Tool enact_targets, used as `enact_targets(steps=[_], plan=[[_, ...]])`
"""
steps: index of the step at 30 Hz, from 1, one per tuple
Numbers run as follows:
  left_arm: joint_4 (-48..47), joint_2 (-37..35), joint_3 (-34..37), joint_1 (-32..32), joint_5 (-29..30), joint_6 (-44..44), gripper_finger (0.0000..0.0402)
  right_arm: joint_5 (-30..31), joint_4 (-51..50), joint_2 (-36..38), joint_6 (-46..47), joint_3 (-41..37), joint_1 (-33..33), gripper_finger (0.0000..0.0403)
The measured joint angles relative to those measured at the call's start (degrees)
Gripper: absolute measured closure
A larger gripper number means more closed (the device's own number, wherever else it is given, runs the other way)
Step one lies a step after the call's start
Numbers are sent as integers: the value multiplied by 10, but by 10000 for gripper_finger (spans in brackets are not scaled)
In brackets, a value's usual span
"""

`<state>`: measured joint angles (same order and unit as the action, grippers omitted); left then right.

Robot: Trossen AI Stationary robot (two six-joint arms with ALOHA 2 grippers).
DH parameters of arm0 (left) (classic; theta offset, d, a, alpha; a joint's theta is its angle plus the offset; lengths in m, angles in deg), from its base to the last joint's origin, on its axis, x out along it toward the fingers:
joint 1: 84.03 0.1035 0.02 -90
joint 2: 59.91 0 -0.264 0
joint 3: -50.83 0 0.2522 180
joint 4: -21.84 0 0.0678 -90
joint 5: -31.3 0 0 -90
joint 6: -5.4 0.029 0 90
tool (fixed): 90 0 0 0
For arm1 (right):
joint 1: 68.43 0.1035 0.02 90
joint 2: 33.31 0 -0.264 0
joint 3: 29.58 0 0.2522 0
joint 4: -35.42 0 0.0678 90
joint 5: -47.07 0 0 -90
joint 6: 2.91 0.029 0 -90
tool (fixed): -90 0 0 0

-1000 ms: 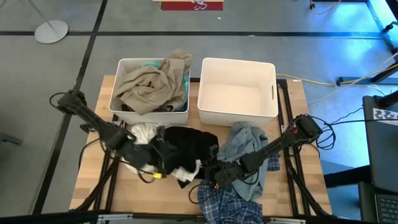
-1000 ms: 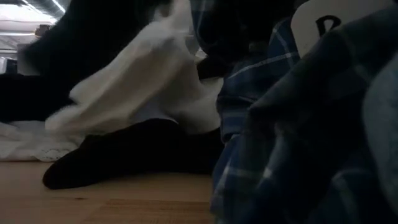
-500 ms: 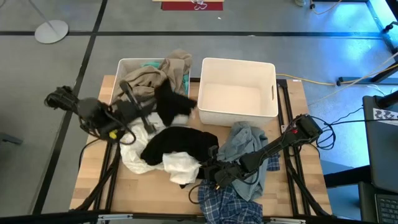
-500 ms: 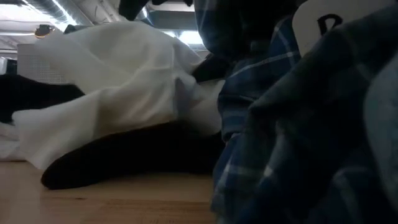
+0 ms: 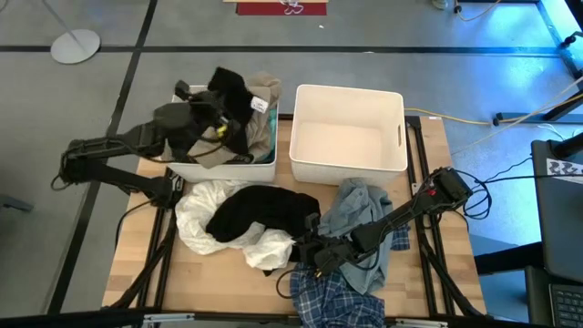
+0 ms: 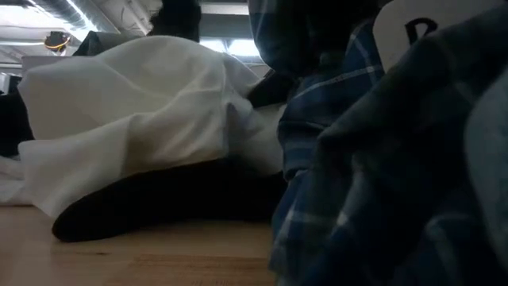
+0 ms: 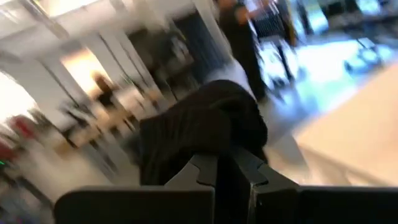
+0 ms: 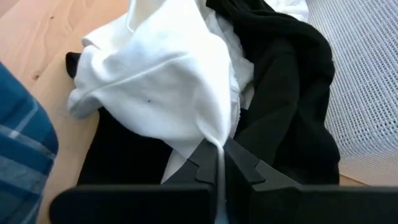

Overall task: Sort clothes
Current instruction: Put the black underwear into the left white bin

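Note:
My left gripper (image 5: 221,111) is raised over the left white bin (image 5: 178,162) and is shut on a black garment (image 5: 233,89), which also shows in the left wrist view (image 7: 199,127). That bin holds a beige garment (image 5: 264,91) and some teal cloth. My right gripper (image 5: 301,249) sits low at the table pile, shut on a white garment (image 8: 161,74). The pile holds the white garment (image 5: 205,214), a second black garment (image 5: 264,210), a light blue denim piece (image 5: 360,211) and a blue plaid piece (image 5: 337,299). My left gripper pinches the black garment between its two shut fingers (image 7: 205,171); which part it has is hidden by the bunched cloth (image 7: 211,146). The garment is lifted clear, bunched around the fingertips above the left bin. My right gripper pinches a drawn-up fold of the white garment (image 8: 214,142) between its fingertips, coming at a downward slant from the table's right side. The white garment lies on the second black garment (image 8: 292,93) and on the table.
The right white bin (image 5: 398,137) stands beside the left one at the table's far side, with no clothes showing in it. In the low view the plaid cloth (image 6: 357,167) fills the right, with the white (image 6: 135,103) and black (image 6: 159,210) garments behind it.
My left gripper has risen out of the pile with the black garment and gone toward the table's far edge, ending above the left bin. The garment is lifted clear. The white garment underneath now lies uncovered and more spread out at the pile's left.

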<state>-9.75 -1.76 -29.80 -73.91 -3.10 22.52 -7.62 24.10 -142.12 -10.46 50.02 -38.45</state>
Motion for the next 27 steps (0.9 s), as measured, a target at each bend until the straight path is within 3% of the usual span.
enact_targets(steps=[2, 5, 10, 14, 18, 27], plan=[[-101, 7, 3, 52, -79, -107, 399, -4, 0, 0, 1, 0, 0, 391], [-164, 16, 44, 119, -201, -199, 400, -4, 1, 0, 3, 0, 0, 391], [-112, 20, 174, 170, -308, -260, 398, -5, 3, 0, 4, 0, 0, 391], [4, 16, 294, 179, -350, -296, 397, -4, 3, 0, 3, 0, 0, 391], [108, 14, 382, 178, -353, -338, 397, -4, 4, 0, 3, 0, 0, 391], [130, 13, 388, 180, -365, -364, 399, -4, 5, 0, 4, 0, 0, 391]])
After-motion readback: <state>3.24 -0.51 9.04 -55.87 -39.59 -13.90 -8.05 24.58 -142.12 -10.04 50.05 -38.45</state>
